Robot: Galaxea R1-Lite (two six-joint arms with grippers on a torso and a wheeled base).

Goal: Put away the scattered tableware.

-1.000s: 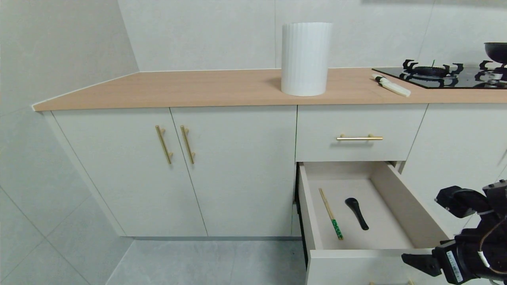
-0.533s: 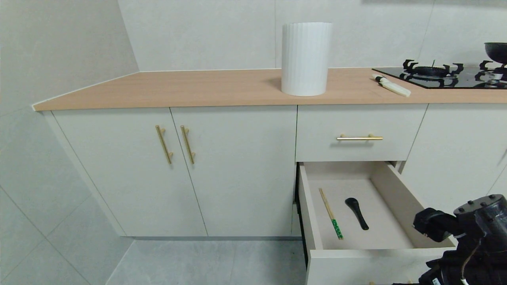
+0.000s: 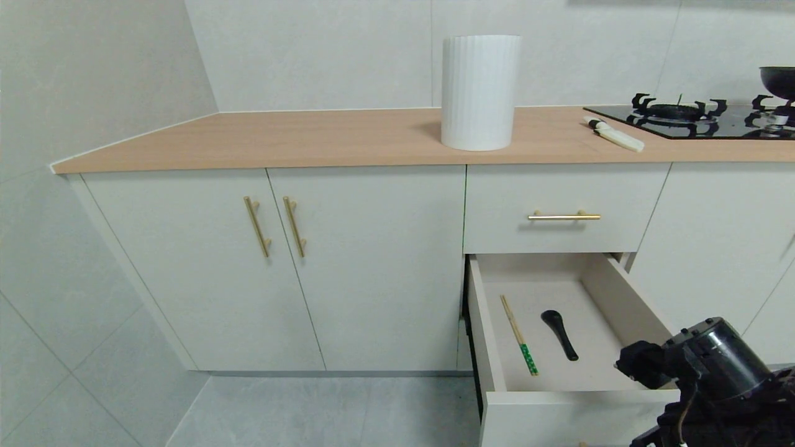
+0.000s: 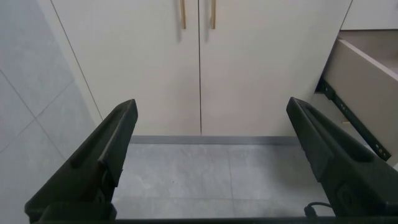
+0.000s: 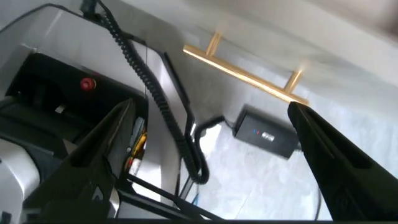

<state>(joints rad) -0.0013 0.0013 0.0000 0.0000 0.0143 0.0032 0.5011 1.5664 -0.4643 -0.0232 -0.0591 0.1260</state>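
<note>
Drawer holds chopsticks and, apparently, a black spoon.

Right arm: we record black casing, with a glossy rounded cylindrical joint housing and a thin cable running below it. Left tool and right tool: each has two matte dark-grey fingers, wedge-shaped, tapering toward the tips.

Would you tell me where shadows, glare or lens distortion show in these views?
Head view: soft, even light; the white ribbed cylinder throws a faint shadow leftward on the wooden countertop; the black glass hob shows reflections; the white cabinet doors lean outward, a wide-angle effect. Right wrist view: glare whitens the surface beyond the gold bar handle. Left wrist view: even light, no glare.
</note>
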